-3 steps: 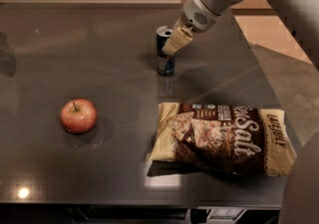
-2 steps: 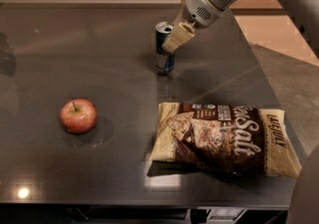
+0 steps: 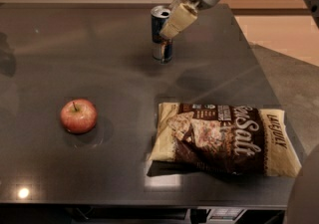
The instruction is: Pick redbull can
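The redbull can [image 3: 161,46] is a slim blue and silver can with a silver top, at the back middle of the dark table [image 3: 99,58]. My gripper [image 3: 168,30] comes down from the upper right and is shut on the can's upper part. A cream-coloured finger [image 3: 178,18] lies across the can's right front. The can stands upright, its base slightly above the table or just on it.
A red apple [image 3: 79,116] sits at the front left. A brown and cream chip bag [image 3: 224,138] lies flat at the front right. The table's right edge runs close beside the bag, with floor [image 3: 289,63] beyond it.
The can and the gripper on it have moved up and slightly left in the view. The apple and the chip bag have not moved.
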Robot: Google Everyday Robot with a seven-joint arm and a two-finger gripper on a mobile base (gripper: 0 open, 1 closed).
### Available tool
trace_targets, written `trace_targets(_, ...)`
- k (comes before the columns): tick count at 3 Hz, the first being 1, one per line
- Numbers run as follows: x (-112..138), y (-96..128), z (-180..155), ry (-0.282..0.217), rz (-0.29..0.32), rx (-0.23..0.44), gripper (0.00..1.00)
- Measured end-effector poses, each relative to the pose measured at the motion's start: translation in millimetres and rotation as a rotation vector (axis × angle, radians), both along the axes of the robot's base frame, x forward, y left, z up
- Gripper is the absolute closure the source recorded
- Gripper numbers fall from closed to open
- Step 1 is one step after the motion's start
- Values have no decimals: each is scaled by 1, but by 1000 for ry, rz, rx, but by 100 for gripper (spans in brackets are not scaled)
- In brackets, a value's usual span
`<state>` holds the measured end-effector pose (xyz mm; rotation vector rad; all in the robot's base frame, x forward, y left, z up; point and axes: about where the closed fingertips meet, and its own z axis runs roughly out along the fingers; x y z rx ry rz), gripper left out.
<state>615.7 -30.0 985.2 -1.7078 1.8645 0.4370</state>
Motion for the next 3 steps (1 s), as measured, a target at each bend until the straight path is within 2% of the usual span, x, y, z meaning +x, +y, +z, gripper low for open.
trace_targets(1, -11, 6, 22, -3, 59, -9, 100)
trace_targets(2, -9, 15, 38, -19, 92, 10, 100)
trace_targets(3, -7, 18, 38, -24, 89, 16, 100)
